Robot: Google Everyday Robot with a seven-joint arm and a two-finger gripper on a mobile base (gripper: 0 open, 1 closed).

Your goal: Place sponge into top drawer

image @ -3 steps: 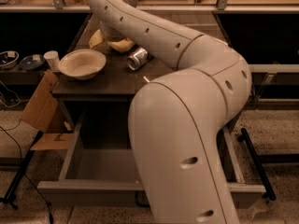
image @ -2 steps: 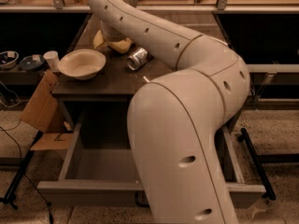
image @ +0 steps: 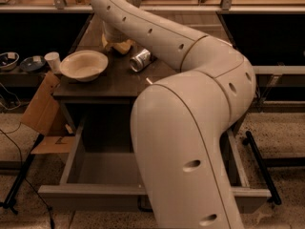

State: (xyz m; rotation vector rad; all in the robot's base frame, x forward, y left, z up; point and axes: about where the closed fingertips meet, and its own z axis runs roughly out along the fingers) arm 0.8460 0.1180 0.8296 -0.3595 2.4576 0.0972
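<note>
The gripper has been closing over the last second. The gripper [image: 110, 38] remains low over the sponge [image: 122, 46] at the rear of the counter [image: 109, 82]; whether it grasps cannot be told. The top drawer [image: 90, 191] stands open below, and the transfer is judged not begun.

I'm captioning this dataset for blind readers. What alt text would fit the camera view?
A large cream robot arm bends across the frame, its gripper down at a pale yellow sponge on a dark countertop, near a bowl and a can lying on its side. Below, the top drawer stands open.
</note>
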